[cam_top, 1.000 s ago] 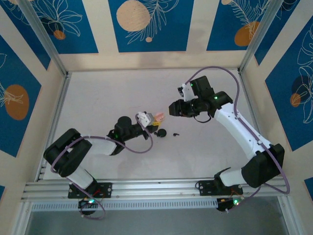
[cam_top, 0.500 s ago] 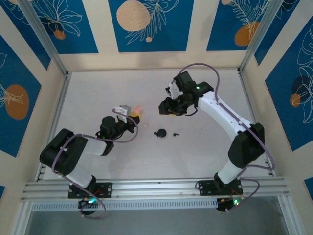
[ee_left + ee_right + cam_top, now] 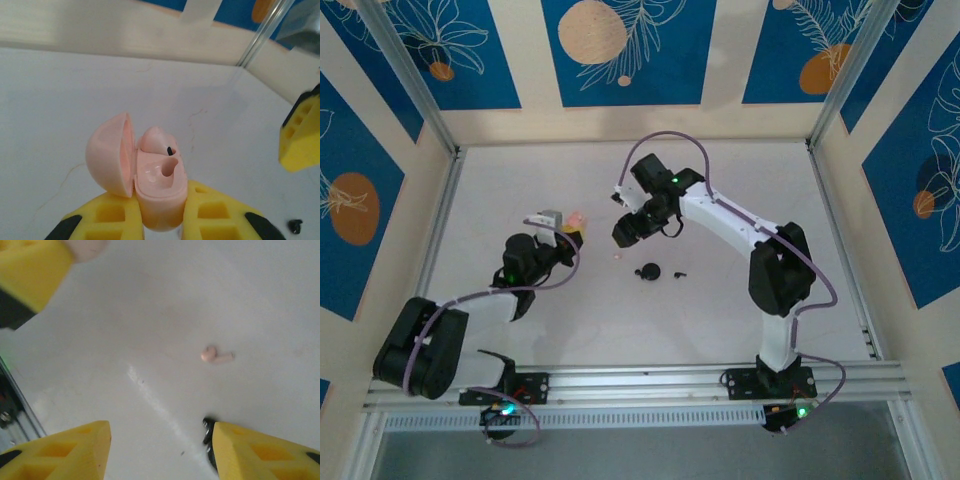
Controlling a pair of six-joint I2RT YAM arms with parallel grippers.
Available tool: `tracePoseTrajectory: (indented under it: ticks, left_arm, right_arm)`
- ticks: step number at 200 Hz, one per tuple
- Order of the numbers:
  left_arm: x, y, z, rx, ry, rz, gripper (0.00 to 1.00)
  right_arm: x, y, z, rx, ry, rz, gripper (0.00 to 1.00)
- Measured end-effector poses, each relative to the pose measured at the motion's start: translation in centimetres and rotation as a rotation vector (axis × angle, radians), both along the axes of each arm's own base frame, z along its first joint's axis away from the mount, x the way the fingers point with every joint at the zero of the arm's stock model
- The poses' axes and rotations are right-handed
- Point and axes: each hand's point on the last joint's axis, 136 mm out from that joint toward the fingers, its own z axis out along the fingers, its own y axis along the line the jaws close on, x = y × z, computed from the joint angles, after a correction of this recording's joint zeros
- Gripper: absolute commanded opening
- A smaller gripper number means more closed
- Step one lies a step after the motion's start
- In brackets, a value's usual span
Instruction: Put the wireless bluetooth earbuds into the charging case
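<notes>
My left gripper (image 3: 159,202) is shut on the base of a pale pink charging case (image 3: 157,192), also seen from above as the case (image 3: 576,218), and holds it above the table. Its lid (image 3: 110,152) is swung open to the left. One pink earbud (image 3: 154,139) sits in the far slot, and the near slot (image 3: 167,169) is empty. A second pink earbud (image 3: 216,355) lies loose on the white table. My right gripper (image 3: 160,432) hovers open above the table a little short of it, with nothing between its fingers; from above, the right gripper (image 3: 623,233) is just right of the case.
A black round case (image 3: 648,271) and a small black earbud (image 3: 679,273) lie on the table near the middle, just below my right gripper. Walls enclose the table at the back and both sides, and a metal rail (image 3: 640,385) runs along the front.
The left arm has drawn back to the left with the pink case. The right arm has swung left across the table, and its jaws have opened wider.
</notes>
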Motion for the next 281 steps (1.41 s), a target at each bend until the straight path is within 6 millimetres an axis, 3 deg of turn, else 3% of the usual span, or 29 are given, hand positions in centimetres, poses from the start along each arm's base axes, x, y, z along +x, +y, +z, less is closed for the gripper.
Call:
tracePoseTrajectory:
  ticks: [34, 82, 135, 202, 281]
  left_arm:
    - [-0.2, 1.7, -1.2, 0.040, 0.062, 0.037, 0.09]
    - [-0.3, 3.4, -2.3, 0.064, 0.117, 0.077, 0.09]
    - [-0.4, 4.8, -2.4, 0.082, 0.129, 0.106, 0.09]
    - [-0.2, 4.5, -1.9, 0.080, 0.133, 0.085, 0.09]
    - [0.0, 4.4, -1.6, 0.098, 0.141, 0.062, 0.09]
  right_arm:
    - [0.7, 0.9, 0.2, 0.052, -0.201, 0.327, 0.57]
    - [1.9, 2.3, -2.3, 0.108, -0.340, 0.667, 0.54]
    - [2.9, 2.7, -5.5, 0.032, -0.450, 0.941, 0.51]
    - [1.5, 2.9, -10.8, -0.043, -0.444, 1.155, 0.45]
    - [2.2, 3.4, -11.7, -0.048, -0.466, 1.221, 0.40]
